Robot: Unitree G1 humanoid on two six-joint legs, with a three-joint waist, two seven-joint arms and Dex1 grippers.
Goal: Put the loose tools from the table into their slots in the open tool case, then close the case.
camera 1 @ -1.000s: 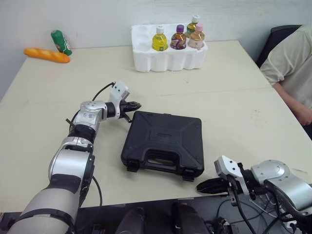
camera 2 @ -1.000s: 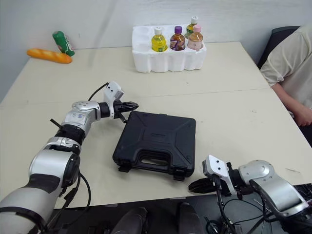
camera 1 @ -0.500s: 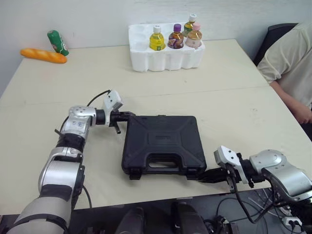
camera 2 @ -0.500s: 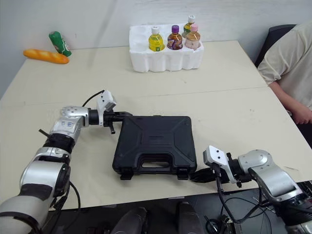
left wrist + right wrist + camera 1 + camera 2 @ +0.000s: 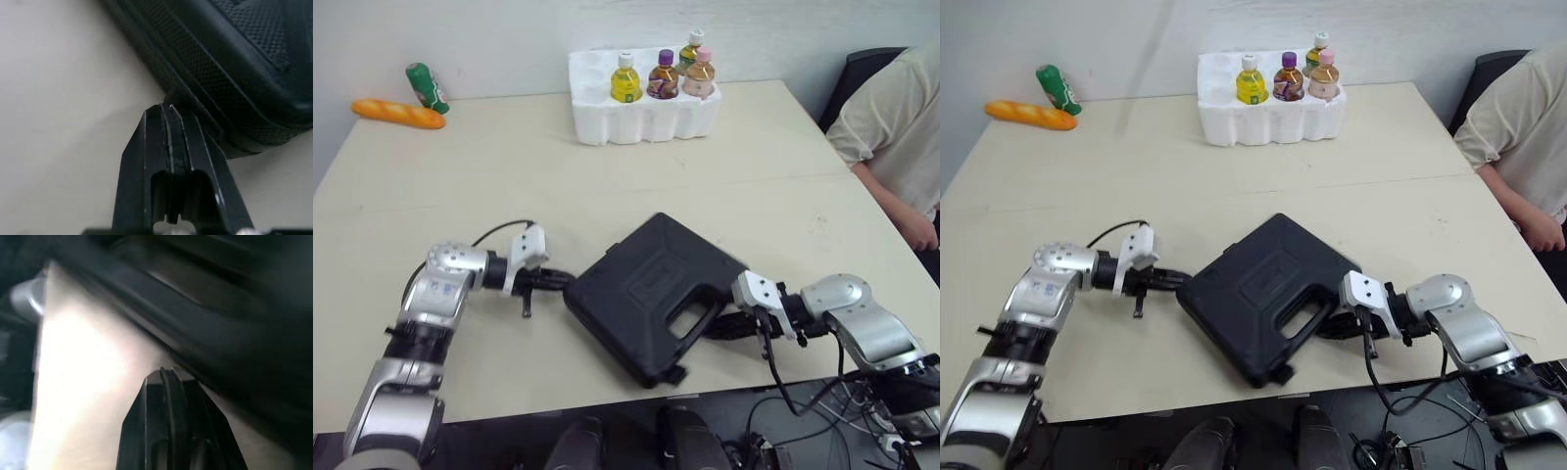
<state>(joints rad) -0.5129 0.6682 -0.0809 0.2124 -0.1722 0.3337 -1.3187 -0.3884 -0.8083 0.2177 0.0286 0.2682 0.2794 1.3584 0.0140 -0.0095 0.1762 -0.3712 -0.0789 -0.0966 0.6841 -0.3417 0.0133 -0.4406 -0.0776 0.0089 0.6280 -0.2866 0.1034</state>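
Across the beige table (image 5: 754, 176) the closed tool case (image 5: 651, 294) lies slantwise, left gripper (image 5: 562, 280) touching its left corner, right gripper (image 5: 720, 329) beside its handle (image 5: 683, 319), both pinched together.

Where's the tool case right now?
In the eye views, the closed tool case lies skewed near the table's front edge, between the left gripper and the right gripper.

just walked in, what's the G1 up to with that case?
The black tool case lies closed and skewed on the table. The left hand, shut, has its tips against the case's left corner. The right hand, also shut, sits at the handle edge. A person sits at the table's right side.
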